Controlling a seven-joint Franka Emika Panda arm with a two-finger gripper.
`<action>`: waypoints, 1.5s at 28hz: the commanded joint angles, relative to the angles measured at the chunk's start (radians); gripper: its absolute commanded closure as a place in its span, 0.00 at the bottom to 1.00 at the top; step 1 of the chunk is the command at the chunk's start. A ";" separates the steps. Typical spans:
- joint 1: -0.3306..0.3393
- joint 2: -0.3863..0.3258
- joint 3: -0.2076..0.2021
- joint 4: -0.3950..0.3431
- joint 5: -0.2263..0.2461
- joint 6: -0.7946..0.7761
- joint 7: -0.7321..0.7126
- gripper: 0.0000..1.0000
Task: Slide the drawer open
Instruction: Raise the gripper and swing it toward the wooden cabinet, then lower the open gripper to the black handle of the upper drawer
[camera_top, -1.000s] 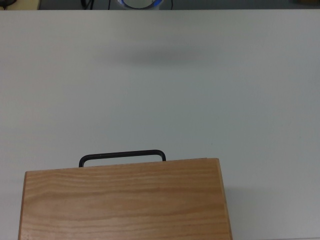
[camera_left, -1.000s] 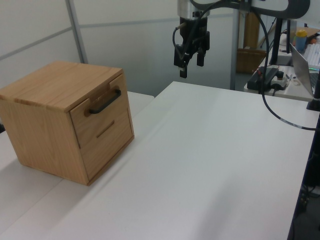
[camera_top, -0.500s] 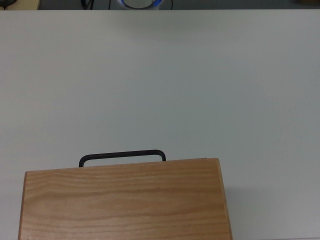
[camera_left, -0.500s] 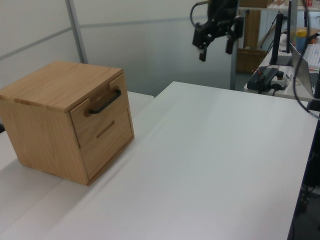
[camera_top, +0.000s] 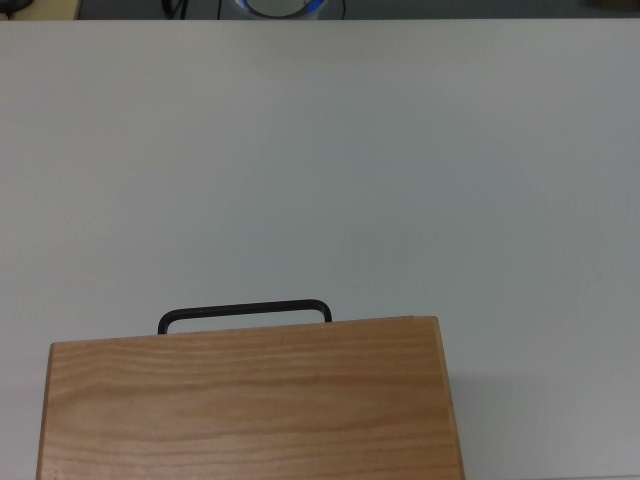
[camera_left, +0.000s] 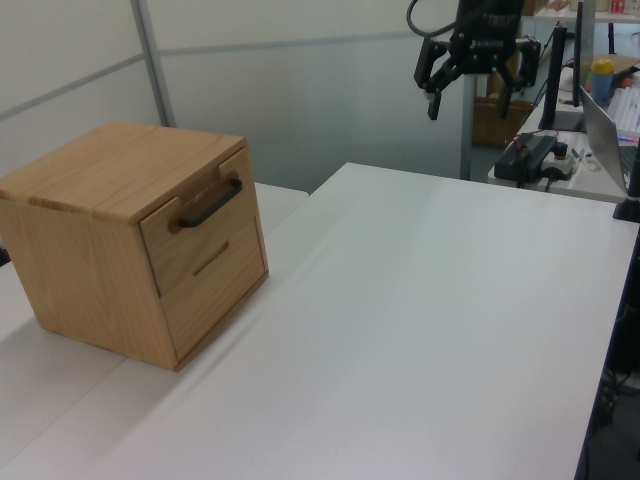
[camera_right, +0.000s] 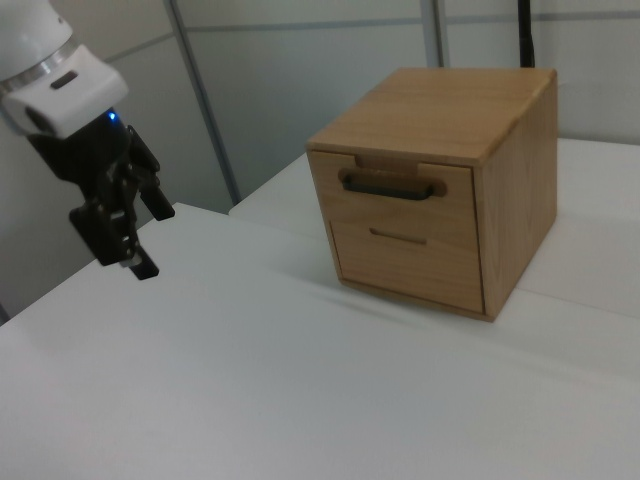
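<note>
Drawer shut, gripper high and far off

The drawer (camera_left: 195, 222) sits flush in the cabinet (camera_left: 120, 235) on the white bench (camera_left: 420, 330); the gripper (camera_left: 468, 88) hangs well apart, fingers (camera_left: 432, 100) spread wide, holding nothing.

The gripper (camera_left: 470, 85) rose and swung away from the table's (camera_left: 420, 320) near-cabinet side toward its far edge, to the left view's right, its fingers still spread wide apart.

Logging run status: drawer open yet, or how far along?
Nothing done: the drawer sits flush in the cabinet. In hand: nothing; the gripper hangs open above the table's far end, away from the black bar handle. Left: approach, grasp handle, pull.
</note>
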 joint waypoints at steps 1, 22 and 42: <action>0.015 -0.098 -0.002 -0.161 0.035 0.143 0.220 0.00; 0.018 -0.014 0.020 -0.344 0.087 0.712 0.798 0.00; 0.051 0.510 0.046 -0.069 0.086 1.193 0.778 0.00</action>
